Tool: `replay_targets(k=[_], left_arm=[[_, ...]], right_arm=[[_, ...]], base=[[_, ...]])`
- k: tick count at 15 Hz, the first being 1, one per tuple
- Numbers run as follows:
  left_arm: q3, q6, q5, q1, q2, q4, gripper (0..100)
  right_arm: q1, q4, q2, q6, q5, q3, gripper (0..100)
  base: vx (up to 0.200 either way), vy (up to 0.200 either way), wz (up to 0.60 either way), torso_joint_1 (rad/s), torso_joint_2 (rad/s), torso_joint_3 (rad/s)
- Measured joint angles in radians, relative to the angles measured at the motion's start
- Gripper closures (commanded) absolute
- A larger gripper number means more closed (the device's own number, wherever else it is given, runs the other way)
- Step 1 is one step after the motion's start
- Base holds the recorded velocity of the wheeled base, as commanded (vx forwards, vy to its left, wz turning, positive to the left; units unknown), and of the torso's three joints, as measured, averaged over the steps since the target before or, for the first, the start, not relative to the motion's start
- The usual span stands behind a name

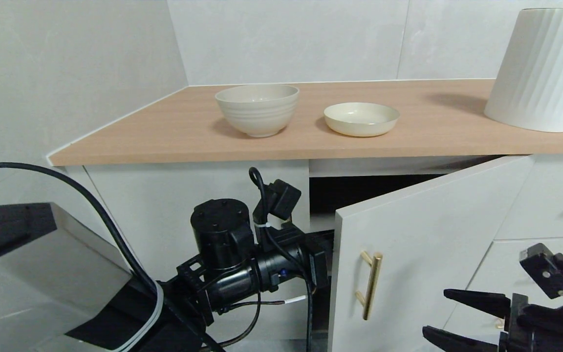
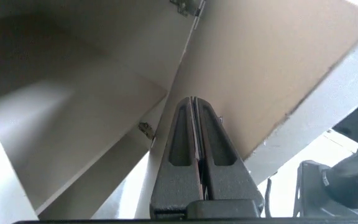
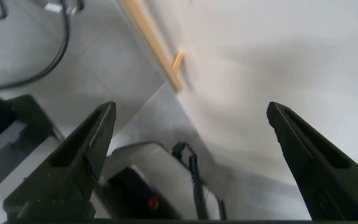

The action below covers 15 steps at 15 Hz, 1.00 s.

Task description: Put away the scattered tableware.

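Landmark: cabinet door (image 1: 423, 234), ajar below countertop (image 1: 164, 132).
- Bowl (image 1: 257, 110): on countertop, above and left of door's free edge.
- Shallow dish (image 1: 361, 119): on countertop, above door's free edge, right of bowl, apart from it.
- Ribbed container (image 1: 540, 68): on countertop, above door's hinge side.
- Bar handle (image 1: 372, 283): upright on door's outer face, near free edge.
- Left gripper (image 2: 193, 102): behind door's free edge, inside cabinet opening, near door's inner face.
- Right gripper (image 1: 435, 312): before door's outer face, lower right of handle, apart from it.
- Drawer fronts (image 1: 545, 195): right of door.
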Motion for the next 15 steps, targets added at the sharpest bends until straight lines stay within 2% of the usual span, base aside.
replay_targets(k=[3,7,11,15], left_arm=[[-0.004,0.001,0.007,0.002,0.003,0.0,100],[-0.036,0.0,0.022,0.002,0.017,0.034,100],[-0.082,0.001,0.044,-0.019,0.04,0.051,100],[-0.087,0.002,0.052,-0.039,0.068,0.051,100]], right_arm=[[0.001,0.071,-0.083,0.001,0.004,0.017,0],[0.002,0.074,-0.114,0.002,0.007,0.021,0],[0.007,0.075,-0.123,0.002,0.011,0.023,0],[0.014,0.076,-0.131,0.002,0.011,0.025,0]], base=[[0.0,0.0,0.0,0.0,0.0,0.0],[-0.2,0.0,0.0,0.004,0.0,0.0],[0.0,0.0,0.0,0.0,0.0,0.0],[0.0,0.0,0.0,0.0,0.0,0.0]])
